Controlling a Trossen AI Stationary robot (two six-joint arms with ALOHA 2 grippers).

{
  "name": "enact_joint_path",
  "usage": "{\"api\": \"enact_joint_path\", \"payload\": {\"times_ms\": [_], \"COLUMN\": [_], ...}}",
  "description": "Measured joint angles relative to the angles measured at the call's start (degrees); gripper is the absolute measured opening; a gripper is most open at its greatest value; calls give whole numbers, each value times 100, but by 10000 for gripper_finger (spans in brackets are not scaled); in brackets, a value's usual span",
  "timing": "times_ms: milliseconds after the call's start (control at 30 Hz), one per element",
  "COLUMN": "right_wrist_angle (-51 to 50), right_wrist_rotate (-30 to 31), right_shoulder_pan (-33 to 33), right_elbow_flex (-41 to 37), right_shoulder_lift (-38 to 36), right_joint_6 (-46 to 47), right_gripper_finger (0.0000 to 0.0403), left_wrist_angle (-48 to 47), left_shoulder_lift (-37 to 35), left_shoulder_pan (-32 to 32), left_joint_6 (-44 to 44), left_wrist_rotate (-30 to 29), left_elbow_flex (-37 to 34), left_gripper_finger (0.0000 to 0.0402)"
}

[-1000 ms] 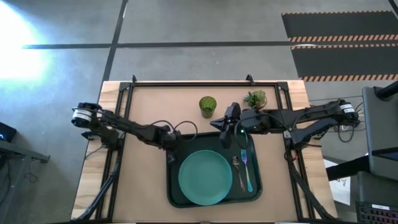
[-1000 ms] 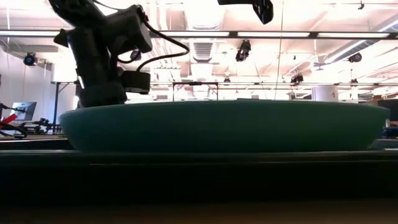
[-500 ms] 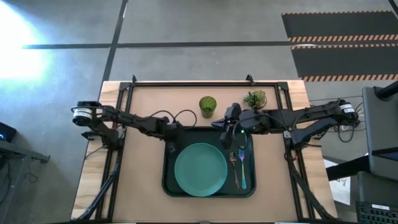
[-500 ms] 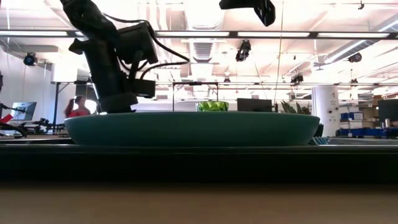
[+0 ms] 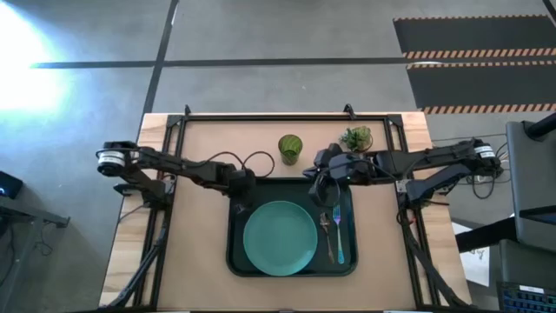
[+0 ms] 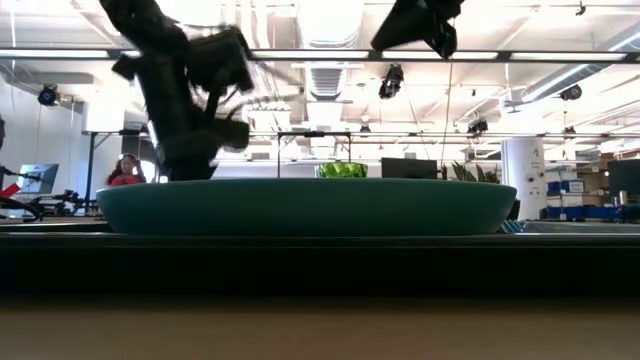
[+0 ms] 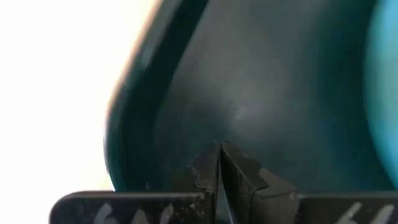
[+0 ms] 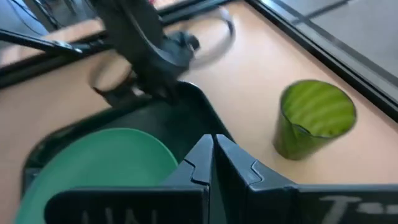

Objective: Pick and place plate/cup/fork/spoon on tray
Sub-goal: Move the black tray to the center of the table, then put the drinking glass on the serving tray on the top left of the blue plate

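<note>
The dark green tray lies on the table with the teal plate on its floor and the spoon and the fork side by side to the plate's right. The olive cup stands upright on the table beyond the tray's far rim. My left gripper is shut and empty over the tray's far left corner. My right gripper is shut and empty, high above the tray's far rim, with the cup to one side. My left gripper's shut fingers point down at the tray's floor near its far left corner. The plate hides their tips in the low view, so I cannot tell whether they touch the tray.
A small spiky potted plant stands on the table to the right of the cup. Black frame rails run along the table's far, left and right sides. Bare tabletop lies left and right of the tray.
The tray, with plate, spoon and fork on it, has slid toward the table's left and far edges and now lies still. My left gripper has gone the same way with it. My right gripper has tipped and shifted slightly toward the table's right edge.
</note>
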Motion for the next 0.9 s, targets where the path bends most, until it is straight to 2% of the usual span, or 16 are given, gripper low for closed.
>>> {"api": "enact_joint_path", "payload": {"times_ms": [300,433,567,733,900], "right_wrist_angle": [-45,-27,162,57,117], "right_wrist_rotate": [-7,-3,-5,-69,-49], "right_shoulder_pan": [-218,-223,-247,-247,-245], "right_elbow_flex": [-4,-4,-4,84,525], "right_shoulder_lift": [16,142,374,627,632], "right_joint_6": [-7,-62,27,566,579], "right_gripper_finger": [9,9,9,9,9], "left_wrist_angle": [-89,-77,-35,283,313], "left_shoulder_lift": [-938,-1279,-1461,-1494,-1350], "left_shoulder_pan": [4,41,130,195,214], "left_joint_6": [61,461,654,1540,2499], "left_wrist_rotate": [-270,-664,-678,-659,-239], "left_elbow_flex": [108,99,101,101,375], "left_gripper_finger": [0,0,0,0,7]}}
